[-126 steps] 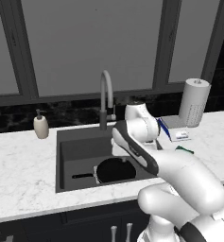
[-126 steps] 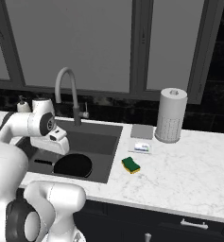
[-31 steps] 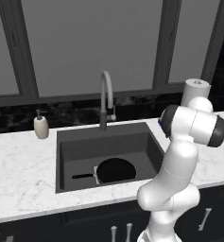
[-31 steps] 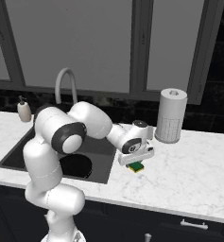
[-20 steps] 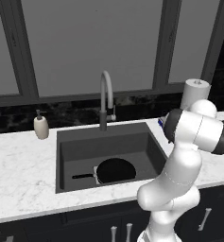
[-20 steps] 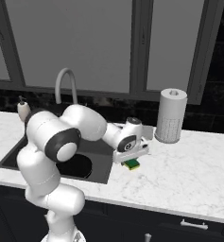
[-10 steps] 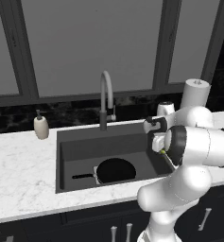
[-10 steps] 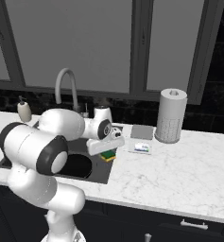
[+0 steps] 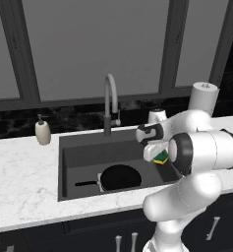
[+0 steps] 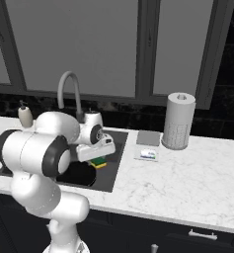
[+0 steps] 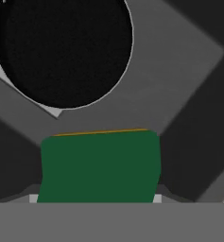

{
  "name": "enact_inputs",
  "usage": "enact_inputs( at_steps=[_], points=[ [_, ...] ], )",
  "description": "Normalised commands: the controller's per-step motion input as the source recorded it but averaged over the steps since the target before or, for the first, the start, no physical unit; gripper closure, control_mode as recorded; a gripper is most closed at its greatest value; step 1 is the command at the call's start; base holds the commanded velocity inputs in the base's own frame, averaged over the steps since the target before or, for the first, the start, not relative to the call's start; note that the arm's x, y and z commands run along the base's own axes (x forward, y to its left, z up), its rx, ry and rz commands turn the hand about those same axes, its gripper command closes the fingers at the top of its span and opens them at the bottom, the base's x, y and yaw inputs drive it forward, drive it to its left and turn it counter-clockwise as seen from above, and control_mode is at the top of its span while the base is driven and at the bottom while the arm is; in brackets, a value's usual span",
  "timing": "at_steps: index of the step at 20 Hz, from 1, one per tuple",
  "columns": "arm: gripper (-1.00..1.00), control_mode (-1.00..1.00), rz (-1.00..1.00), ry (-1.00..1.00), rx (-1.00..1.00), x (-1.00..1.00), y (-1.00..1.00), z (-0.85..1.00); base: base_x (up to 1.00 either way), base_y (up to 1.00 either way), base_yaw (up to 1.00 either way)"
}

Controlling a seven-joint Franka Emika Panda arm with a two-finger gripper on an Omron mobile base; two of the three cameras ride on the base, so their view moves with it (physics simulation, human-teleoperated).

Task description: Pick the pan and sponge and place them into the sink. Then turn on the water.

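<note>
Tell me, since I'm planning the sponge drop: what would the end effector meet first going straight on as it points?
Probably the bare sink floor beside the pan. The end effector holds the sponge above it, though depth is unclear.

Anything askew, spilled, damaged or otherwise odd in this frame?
Nothing stands out. The round black frying pan lies flat in the dark grey sink, the gripper holds the yellow-and-green sponge over the basin, and the arched grey faucet is dry.
</note>
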Motion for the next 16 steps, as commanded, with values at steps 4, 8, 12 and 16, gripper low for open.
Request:
enact_inputs(
  at_steps=[4, 8, 12, 16],
  points=[
    [1.0, -1.0, 0.0, 0.0, 0.0, 0.09, 0.11, -0.26, 0.0, 0.0, 0.0],
    [1.0, -1.0, 0.0, -0.01, 0.04, 0.06, 0.03, -0.48, 0.0, 0.0, 0.0],
    [1.0, -1.0, 0.0, 0.0, 0.03, 0.09, 0.06, -0.63, 0.0, 0.0, 0.0],
    [1.0, -1.0, 0.0, -0.03, 0.0, 0.09, 0.21, -0.59, 0.0, 0.0, 0.0]
  ],
)
